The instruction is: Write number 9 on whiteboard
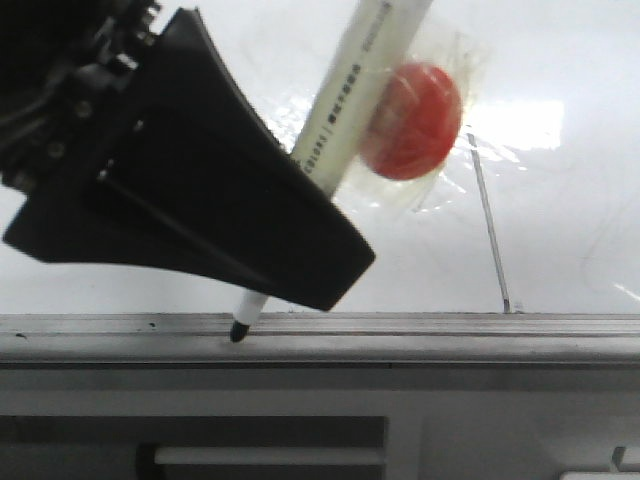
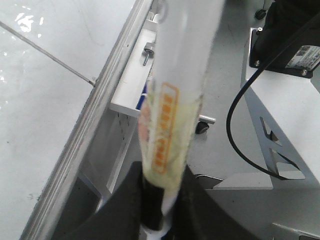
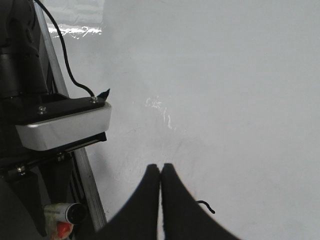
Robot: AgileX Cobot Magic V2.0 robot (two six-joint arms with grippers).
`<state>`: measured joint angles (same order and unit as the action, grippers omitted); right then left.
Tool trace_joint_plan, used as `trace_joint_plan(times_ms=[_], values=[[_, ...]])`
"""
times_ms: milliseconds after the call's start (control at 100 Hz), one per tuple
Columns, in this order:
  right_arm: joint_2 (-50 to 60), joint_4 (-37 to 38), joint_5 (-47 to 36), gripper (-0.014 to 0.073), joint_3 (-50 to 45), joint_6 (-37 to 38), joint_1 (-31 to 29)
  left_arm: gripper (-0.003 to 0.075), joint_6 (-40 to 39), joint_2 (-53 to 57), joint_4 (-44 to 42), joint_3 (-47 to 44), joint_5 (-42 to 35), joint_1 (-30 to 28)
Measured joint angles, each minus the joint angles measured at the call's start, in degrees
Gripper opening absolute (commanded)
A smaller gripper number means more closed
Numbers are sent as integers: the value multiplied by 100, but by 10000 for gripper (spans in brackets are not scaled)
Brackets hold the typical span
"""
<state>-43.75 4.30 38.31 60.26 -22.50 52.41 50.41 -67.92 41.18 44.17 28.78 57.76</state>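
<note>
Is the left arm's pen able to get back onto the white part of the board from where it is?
Probably yes. The left gripper holds the marker with its tip on the grey rail, right beside the whiteboard. Nothing shows between tip and white surface; the red disc taped on rides above.

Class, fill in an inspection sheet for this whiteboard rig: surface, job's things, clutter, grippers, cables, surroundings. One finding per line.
Surface: whiteboard glossy white, glare, faint smudges, grey rail along its edge.
Job's things: marker with a red disc taped on; tip at the rail; one long slanted stroke drawn.
Clutter: white tray with things in it beyond the board.
Grippers: left gripper shut on the marker; right gripper jaws together, empty.
Cables: black cable looping by the left arm.
Surroundings: grey metal frame beside the board.
</note>
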Motion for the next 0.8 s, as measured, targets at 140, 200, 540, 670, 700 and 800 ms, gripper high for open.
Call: trace_joint_plan(times_ms=[140, 200, 540, 670, 700, 800], values=[[0, 12, -39, -58, 0, 3, 0, -20, 0, 0, 0, 0, 0, 0], [0, 12, -58, -58, 0, 3, 0, -20, -39, 0, 0, 0, -26, 0], [0, 548, -37, -58, 0, 891, -138, -21, -1812, -47, 108, -12, -2159, -10], [0, 1176, 189, -58, 0, 1590, -246, -21, -1999, -135, 222, -12, -2479, -228], [0, 1246, 216, -58, 0, 1667, -256, -21, -2015, -162, 237, -12, -2492, -311], [0, 1362, 317, -58, 0, 1797, -276, -21, -2041, -254, 467, -12, -2450, -716]])
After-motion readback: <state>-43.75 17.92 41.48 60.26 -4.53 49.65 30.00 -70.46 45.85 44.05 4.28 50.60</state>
